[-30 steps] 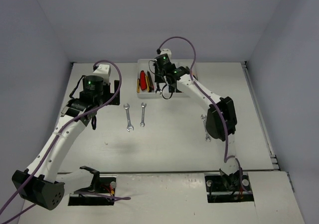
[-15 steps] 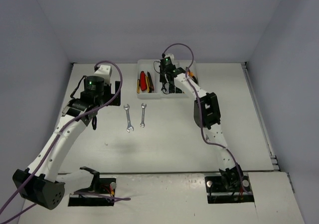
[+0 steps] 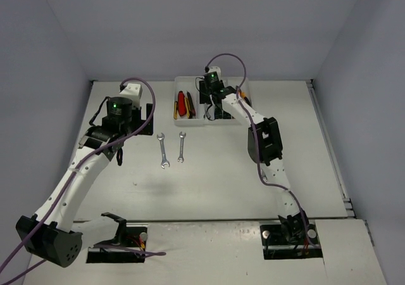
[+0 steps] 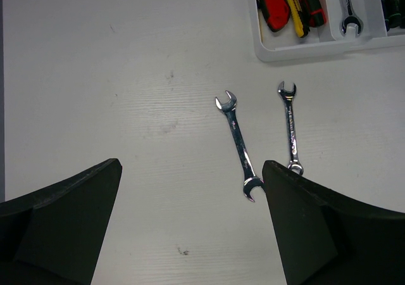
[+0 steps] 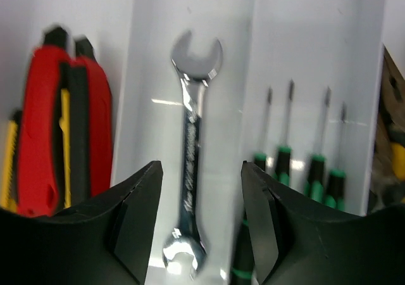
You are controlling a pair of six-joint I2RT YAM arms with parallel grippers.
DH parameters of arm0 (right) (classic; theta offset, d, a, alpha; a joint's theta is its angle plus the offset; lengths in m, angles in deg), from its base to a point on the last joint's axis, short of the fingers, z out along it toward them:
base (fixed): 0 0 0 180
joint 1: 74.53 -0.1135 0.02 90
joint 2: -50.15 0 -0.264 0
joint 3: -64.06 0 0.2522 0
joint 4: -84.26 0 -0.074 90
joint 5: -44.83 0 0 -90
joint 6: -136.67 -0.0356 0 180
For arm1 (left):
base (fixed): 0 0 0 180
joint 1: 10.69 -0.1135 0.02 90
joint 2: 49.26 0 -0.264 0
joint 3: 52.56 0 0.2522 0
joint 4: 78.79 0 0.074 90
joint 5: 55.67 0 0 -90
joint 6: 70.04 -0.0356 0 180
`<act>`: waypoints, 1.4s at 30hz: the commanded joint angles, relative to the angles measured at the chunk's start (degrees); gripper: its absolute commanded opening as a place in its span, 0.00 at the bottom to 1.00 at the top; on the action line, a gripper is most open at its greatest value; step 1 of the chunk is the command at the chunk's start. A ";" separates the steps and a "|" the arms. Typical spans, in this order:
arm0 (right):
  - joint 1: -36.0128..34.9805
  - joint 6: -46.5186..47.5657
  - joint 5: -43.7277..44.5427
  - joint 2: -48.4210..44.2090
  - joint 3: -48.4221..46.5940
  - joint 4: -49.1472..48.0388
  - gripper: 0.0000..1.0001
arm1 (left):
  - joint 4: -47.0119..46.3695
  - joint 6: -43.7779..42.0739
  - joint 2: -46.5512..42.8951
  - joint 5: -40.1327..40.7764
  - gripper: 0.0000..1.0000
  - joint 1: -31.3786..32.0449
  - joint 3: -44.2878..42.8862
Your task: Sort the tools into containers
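1. From above, the right gripper (image 3: pixel 213 111) hangs low over the white tray (image 3: pixel 179 79) at the table's (image 3: pixel 221 171) far edge. I cannot make out its jaws from here. Two open-end wrenches (image 3: pixel 162 149) lie side by side on the table, just in front of the tray.
2. At the left wrist, the left gripper (image 4: pixel 190 234) stands wide and holds nothing, above the table near those two wrenches.
3. At the right wrist, the fingers are parted. A silver wrench (image 5: pixel 192 152) lies free between them in a tray slot, with red cutters (image 5: pixel 63 126) in the slot on one side and green-collared screwdrivers (image 5: pixel 297 158) on the other.
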 commanded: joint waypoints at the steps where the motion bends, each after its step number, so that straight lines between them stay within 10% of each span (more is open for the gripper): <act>1: 0.35 4.93 5.19 -16.37 10.85 -2.58 0.50 | -2.61 -0.60 -0.92 -1.07 0.91 -0.28 -0.90; 18: 11.34 -2.16 -1.29 -58.64 77.46 0.12 0.51 | -2.79 -0.90 -0.55 -2.17 0.91 -0.46 -0.81; 33: 14.08 -4.80 -6.91 -53.29 82.70 0.57 0.41 | -2.77 -0.79 1.17 -3.39 0.91 -0.47 -0.81; 42: 9.21 -7.26 -6.91 -50.90 81.89 0.67 0.15 | -2.79 -0.70 1.17 -3.41 0.91 -0.48 -0.93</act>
